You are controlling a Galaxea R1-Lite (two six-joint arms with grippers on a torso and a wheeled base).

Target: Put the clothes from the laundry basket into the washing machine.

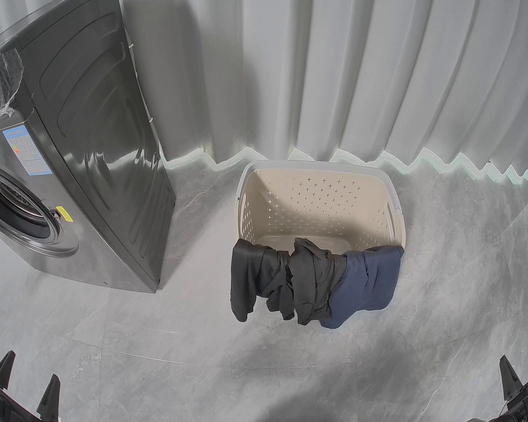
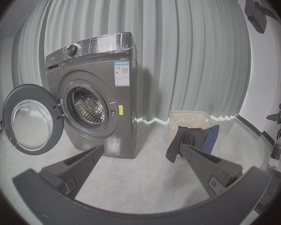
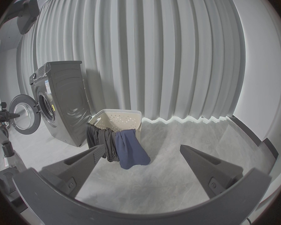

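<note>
1. Nearest of all, the left gripper hangs low at the near left edge of the scene, its two fingers spread apart with nothing between them.
2. At the near right edge, the right gripper hangs likewise above the floor, fingers apart and holding nothing.
3. Farther off, about midway between the two arms, the laundry basket stands upright on the grey floor, its far side close to the white curtain.
4. Black clothes are draped over the basket's near rim, bunched and hanging down its outer wall.
5. Just right of them, touching, a blue garment hangs over the same rim and down the outside.
6. On the far left, apart from the basket, the washing machine stands with its front towards the robot's left side.
7. Its round door is swung wide open, and the steel drum is in plain sight through the opening.
</note>
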